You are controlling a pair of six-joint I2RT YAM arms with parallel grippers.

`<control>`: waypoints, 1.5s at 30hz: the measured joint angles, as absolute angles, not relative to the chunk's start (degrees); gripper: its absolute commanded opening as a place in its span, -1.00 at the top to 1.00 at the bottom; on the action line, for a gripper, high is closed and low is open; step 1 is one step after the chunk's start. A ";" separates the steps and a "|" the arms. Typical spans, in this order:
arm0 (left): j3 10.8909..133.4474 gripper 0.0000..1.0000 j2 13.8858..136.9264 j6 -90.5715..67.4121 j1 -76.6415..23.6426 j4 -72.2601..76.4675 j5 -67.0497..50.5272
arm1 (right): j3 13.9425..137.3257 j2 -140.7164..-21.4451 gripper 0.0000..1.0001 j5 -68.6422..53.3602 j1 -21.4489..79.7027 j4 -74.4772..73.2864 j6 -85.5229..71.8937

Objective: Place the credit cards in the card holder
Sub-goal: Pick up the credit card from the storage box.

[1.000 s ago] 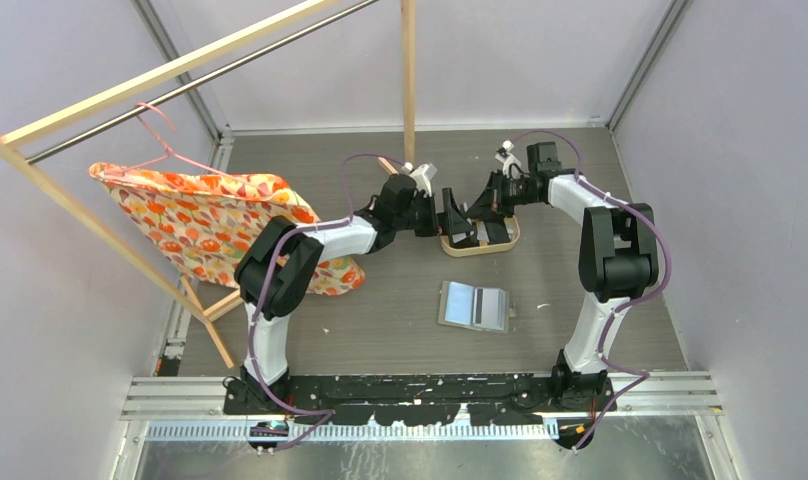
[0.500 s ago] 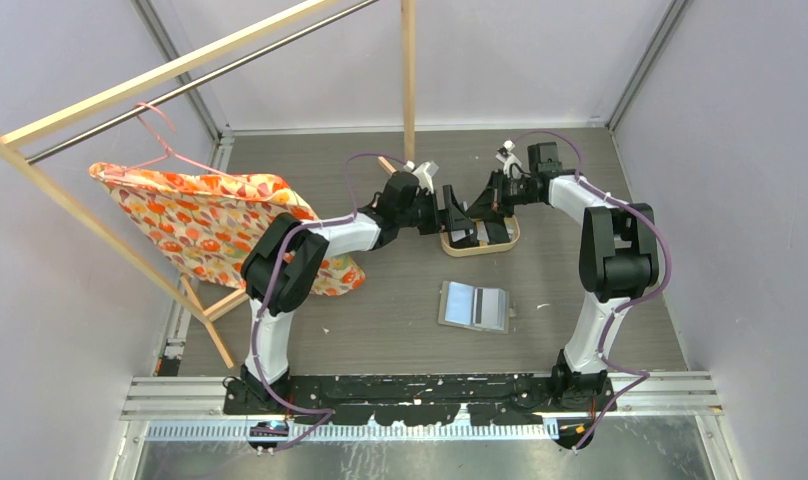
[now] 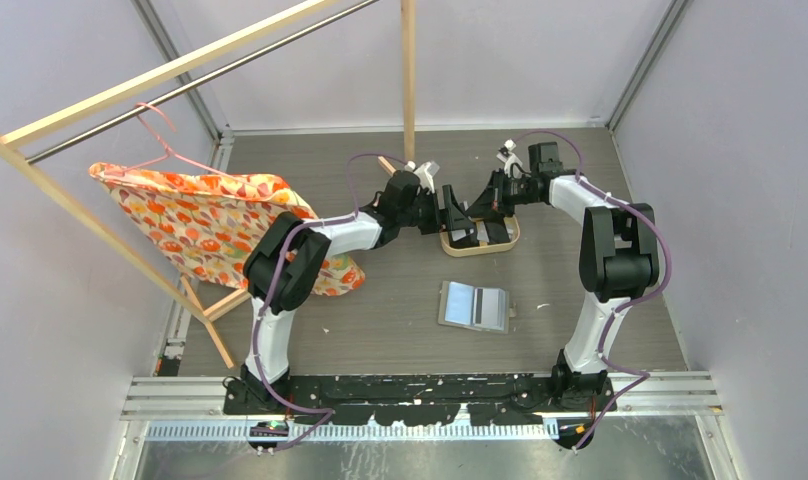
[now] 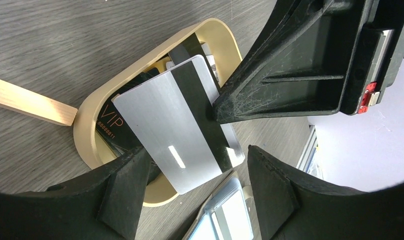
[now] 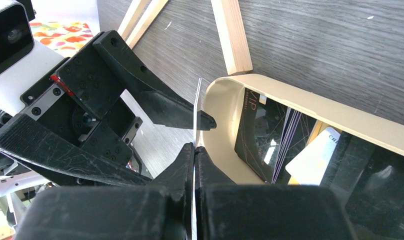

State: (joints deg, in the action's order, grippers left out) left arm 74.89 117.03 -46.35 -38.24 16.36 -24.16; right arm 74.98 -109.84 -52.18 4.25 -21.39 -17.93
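Held upright over the near end of the oval wood-rimmed tray (image 3: pixel 505 240) is a silver credit card with a black stripe (image 4: pixel 175 135). My right gripper (image 5: pixel 195 147) is shut on its edge, and in the right wrist view the card (image 5: pixel 196 107) shows edge-on. My left gripper (image 4: pixel 197 152) faces the card with its jaws open, one on each side of its short ends. More credit cards lie in the tray: a black VIP one (image 5: pixel 257 135) and a whitish one (image 5: pixel 312 155). The grey card holder (image 3: pixel 473 306) lies open on the table nearer the arm bases.
A wooden rack post (image 3: pixel 408 80) stands just behind the tray, with its foot bar (image 5: pixel 231 35) beside the tray's rim. A floral cloth on a hanger (image 3: pixel 215 225) drapes at the left. Pale lavender walls enclose the table.
The left gripper has crept a little toward the tray and its jaws have narrowed around the card. The right gripper holds the card in place.
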 measured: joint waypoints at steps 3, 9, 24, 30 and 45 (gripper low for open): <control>75.05 -0.40 117.21 -46.39 -38.24 16.05 -24.27 | 74.98 -109.84 0.98 -52.18 4.25 -21.41 -17.96; 75.83 -0.40 117.93 -46.50 -38.24 15.62 -24.67 | 74.98 -109.84 0.98 -52.16 4.25 -21.39 -17.96; 76.88 -0.16 118.91 -46.68 -38.22 14.72 -24.88 | 74.50 -109.78 0.95 -51.99 4.25 -20.78 -18.20; 77.14 0.00 119.13 -46.98 -38.06 14.24 -24.91 | 74.30 -109.23 0.85 -51.29 3.88 -20.82 -18.15; 77.21 -0.51 119.57 -47.70 -38.09 16.29 -26.20 | 74.30 -109.12 0.94 -50.17 4.05 -21.67 -16.88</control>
